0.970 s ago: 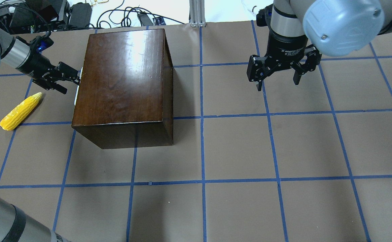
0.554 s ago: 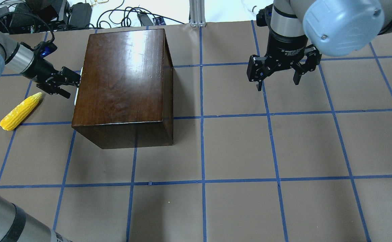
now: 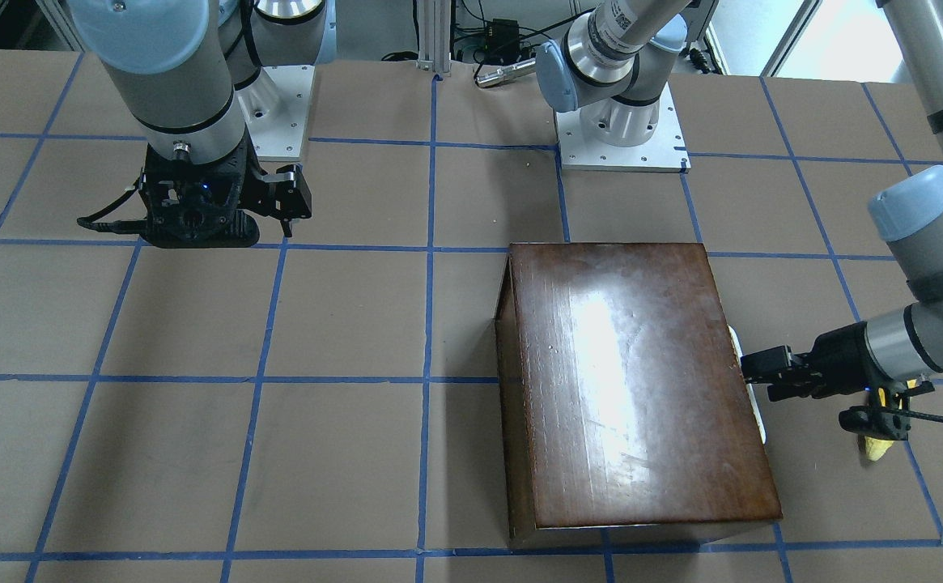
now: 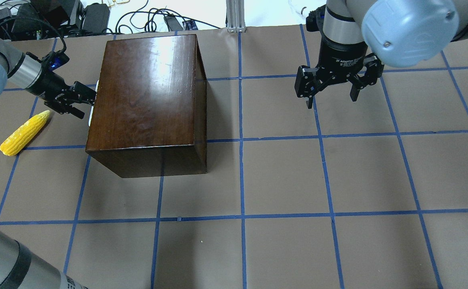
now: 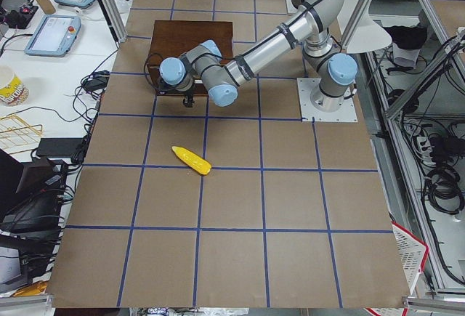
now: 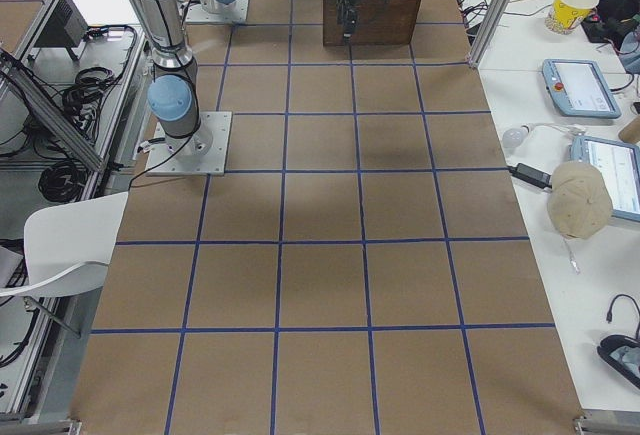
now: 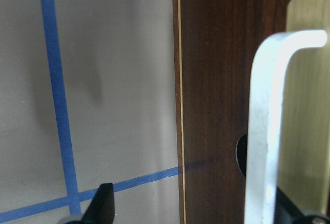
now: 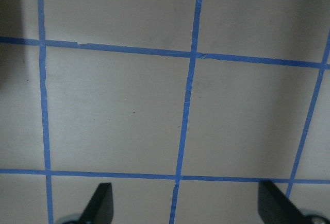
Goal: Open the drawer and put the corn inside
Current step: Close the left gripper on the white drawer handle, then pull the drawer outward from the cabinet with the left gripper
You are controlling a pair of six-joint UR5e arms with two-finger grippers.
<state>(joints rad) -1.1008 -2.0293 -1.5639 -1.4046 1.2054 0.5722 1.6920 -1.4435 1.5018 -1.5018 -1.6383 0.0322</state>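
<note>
The dark-brown box [image 4: 149, 92] stands at the table's back left with its drawer shut. The drawer's dark front panel [image 7: 211, 80] and white handle [image 7: 265, 131] fill the right half of the left wrist view. My left gripper [image 4: 86, 102] is open, its fingers on either side of the handle at the box's left face; whether they touch it I cannot tell. The yellow corn [image 4: 25, 133] lies on the table left of the box, just below that gripper. It is partly hidden behind the left wrist in the front-facing view [image 3: 876, 447]. My right gripper [image 4: 332, 98] is open and empty over bare table.
The table is brown paper with a blue tape grid [image 4: 242, 216]. Cables and power bricks [image 4: 93, 16] lie beyond the back edge. An aluminium post [image 4: 234, 16] stands at back centre. The two arm bases [image 3: 621, 129] sit at the robot's side.
My left gripper has moved a little toward the box's left face and down-table, closer around the handle. The corn, the box and the right arm have not moved.
</note>
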